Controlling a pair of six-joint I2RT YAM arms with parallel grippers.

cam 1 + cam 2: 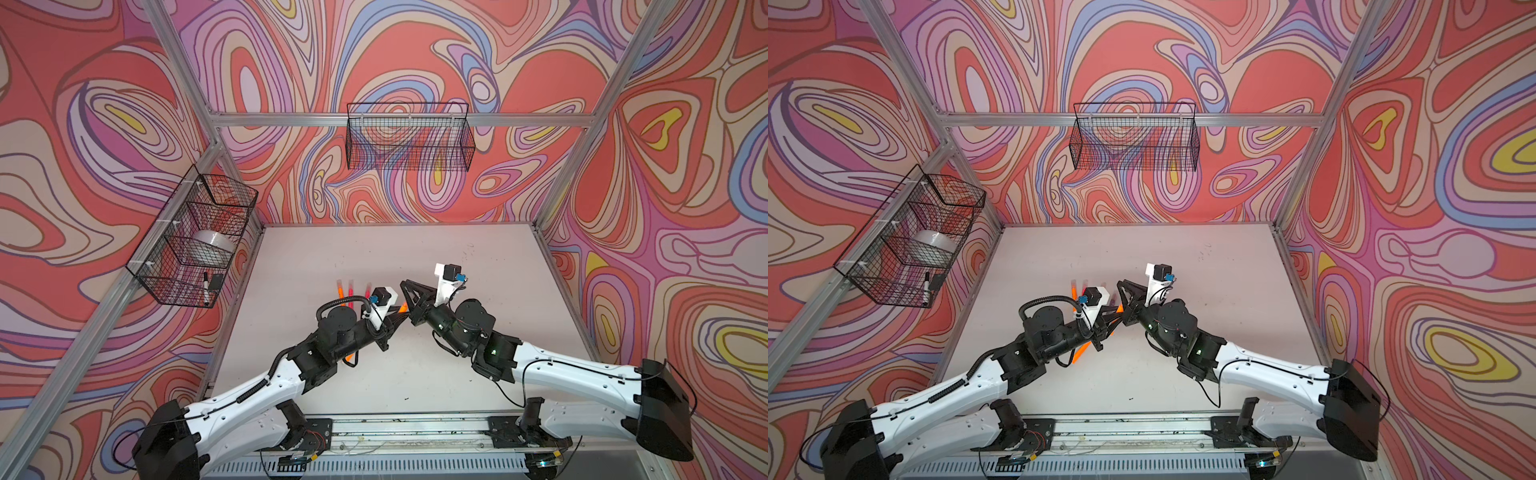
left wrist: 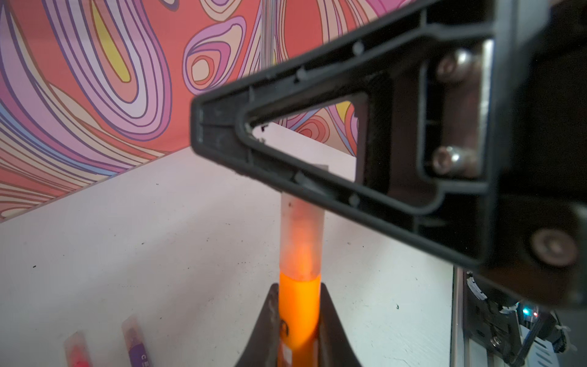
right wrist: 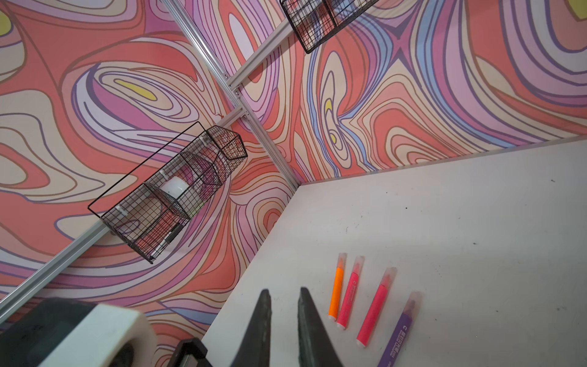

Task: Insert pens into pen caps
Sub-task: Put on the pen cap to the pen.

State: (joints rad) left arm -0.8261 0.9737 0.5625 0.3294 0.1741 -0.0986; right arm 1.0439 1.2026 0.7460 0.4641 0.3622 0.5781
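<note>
My left gripper is shut on a neon orange pen. A translucent pen cap sits over that pen's tip. The cap's far end runs behind the side of my right gripper, which crosses just above it; whether they touch I cannot tell. The right gripper has its jaws drawn close, and whether the end of the pen cap is between them I cannot tell either. On the table lie an orange pen, two pink pens and a purple pen, each capped. Both grippers meet mid-table in both top views.
Another orange pen lies under the left forearm. A wire basket on the left wall holds a white roll and a black-capped marker. A second wire basket hangs on the back wall. The white table spreads right and back.
</note>
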